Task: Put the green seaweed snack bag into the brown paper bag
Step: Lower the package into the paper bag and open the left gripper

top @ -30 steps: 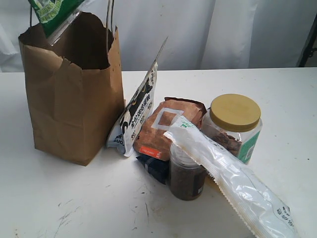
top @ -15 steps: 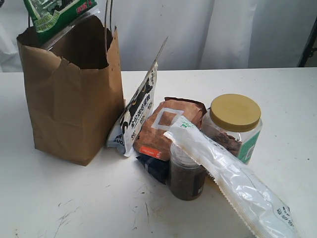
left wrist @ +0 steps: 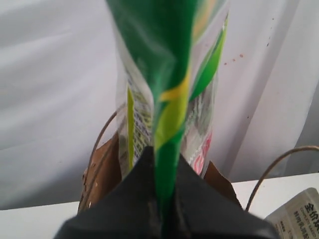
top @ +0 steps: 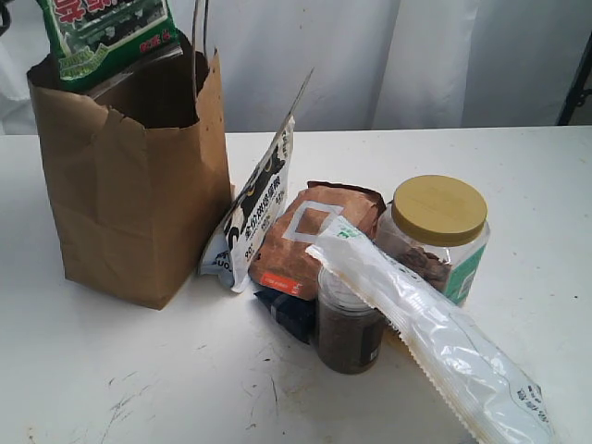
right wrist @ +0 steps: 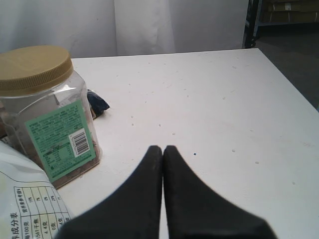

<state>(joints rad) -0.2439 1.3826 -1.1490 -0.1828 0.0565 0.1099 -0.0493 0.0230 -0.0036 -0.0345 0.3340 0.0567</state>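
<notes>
**A:** Where is the green seaweed snack bag (top: 104,37)?

**B:** Upper left of the exterior view, tilted, hanging over the open mouth of the brown paper bag (top: 129,203). Its lower edge sits at the bag's front-left rim. I cannot tell if the two touch.

**A:** And the left gripper (left wrist: 163,169)?

**B:** Clamped on the snack bag. The wrist view shows the green film pinched between its two black fingers, with the paper bag's rim and twine handles (left wrist: 102,144) beyond.

**A:** The right gripper (right wrist: 163,149)?

**B:** Jaws pressed together with nothing between them, over the bare white table (right wrist: 209,99), near the jar with the yellow lid (right wrist: 42,104).

**A:** What else is there?

**B:** In the exterior view a white-and-black pouch (top: 259,208) leans on the paper bag's right side. At centre a reddish-brown packet (top: 310,236) is propped up, and a long clear packet (top: 435,342) runs to the lower right, lying across a small dark jar (top: 347,328)
</notes>
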